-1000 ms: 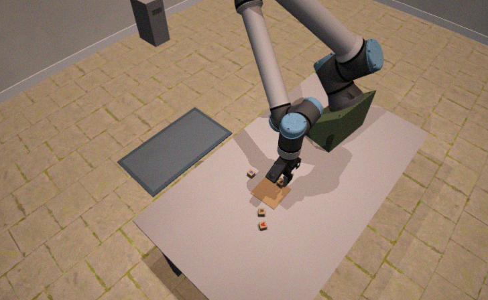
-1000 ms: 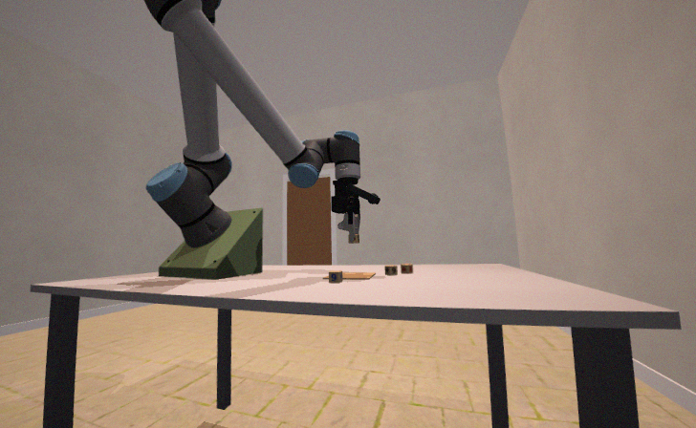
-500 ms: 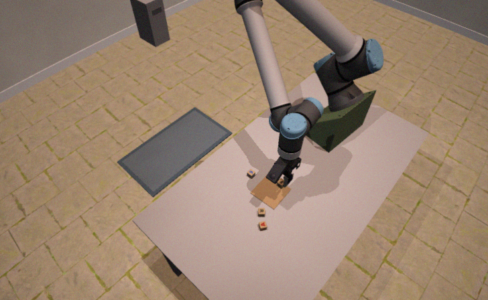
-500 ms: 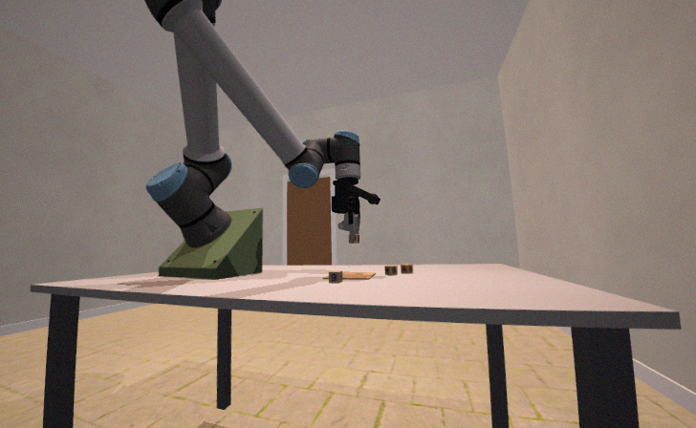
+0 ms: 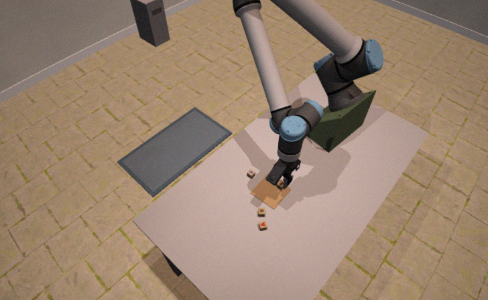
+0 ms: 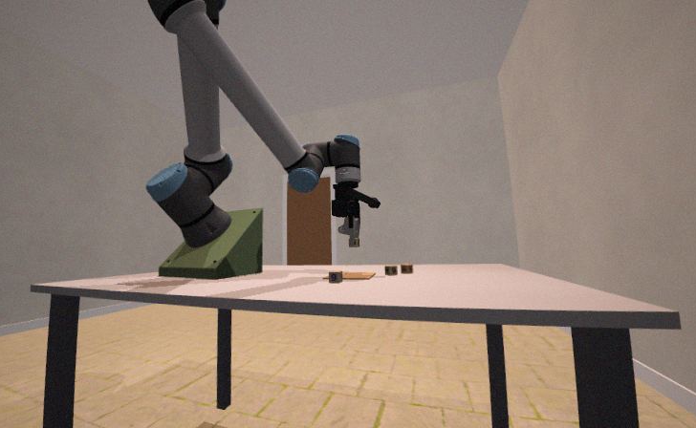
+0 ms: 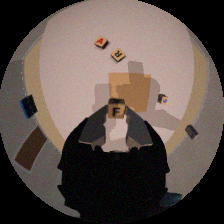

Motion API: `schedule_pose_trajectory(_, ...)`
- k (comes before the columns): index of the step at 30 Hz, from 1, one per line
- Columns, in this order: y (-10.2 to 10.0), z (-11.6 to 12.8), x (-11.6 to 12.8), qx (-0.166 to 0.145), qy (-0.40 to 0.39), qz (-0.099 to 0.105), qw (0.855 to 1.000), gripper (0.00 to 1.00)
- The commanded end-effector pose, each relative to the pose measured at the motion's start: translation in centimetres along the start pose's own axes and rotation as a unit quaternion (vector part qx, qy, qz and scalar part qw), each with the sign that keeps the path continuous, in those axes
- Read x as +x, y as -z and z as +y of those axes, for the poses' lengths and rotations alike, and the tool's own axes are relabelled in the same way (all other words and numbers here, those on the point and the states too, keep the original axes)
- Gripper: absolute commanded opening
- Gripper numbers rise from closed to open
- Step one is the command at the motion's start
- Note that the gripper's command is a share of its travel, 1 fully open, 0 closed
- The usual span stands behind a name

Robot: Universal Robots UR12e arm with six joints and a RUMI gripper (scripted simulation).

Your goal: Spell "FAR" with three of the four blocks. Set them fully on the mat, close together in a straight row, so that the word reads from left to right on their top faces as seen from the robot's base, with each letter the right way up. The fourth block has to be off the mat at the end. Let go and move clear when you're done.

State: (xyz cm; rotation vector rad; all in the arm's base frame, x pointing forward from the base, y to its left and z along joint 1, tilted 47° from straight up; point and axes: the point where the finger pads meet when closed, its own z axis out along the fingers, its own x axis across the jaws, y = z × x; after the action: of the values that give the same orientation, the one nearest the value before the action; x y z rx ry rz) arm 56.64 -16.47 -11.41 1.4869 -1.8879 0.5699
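- The robot's black two-finger hand (image 7: pixel 116 114) is pinched on the small wooden block with a black F (image 7: pixel 117 110). It holds the block up in the air, well above the worktop.
- Right under it lies the flat tan square mat (image 5: pixel 271 195), with no blocks on it.
- The wooden block with a dark R (image 5: pixel 261 211) and the wooden block with a red A (image 5: pixel 263 225) sit close together past the mat's far edge.
- The wooden block with a blue mark (image 5: pixel 251 173) sits alone near the other side.
- The pale grey worktop (image 5: pixel 369 179) carries them all.
- The F could land turned the wrong way.
- If it lands mid-mat, A and R may not fit.
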Motion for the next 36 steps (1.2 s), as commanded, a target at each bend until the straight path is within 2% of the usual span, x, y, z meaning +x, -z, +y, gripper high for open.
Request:
schedule_pose_trajectory(1,-1.0,-0.1,0.0,0.001,0.0,0.0,1.0,0.09)
schedule_pose_trajectory(14,-7.0,-0.1,0.0,0.001,0.0,0.0,1.0,0.09)
schedule_pose_trajectory(23,-8.2,-0.1,0.1,0.001,0.0,0.0,1.0,0.09)
schedule_pose_trajectory(36,-8.3,-0.1,0.1,0.001,0.0,0.0,1.0,0.09)
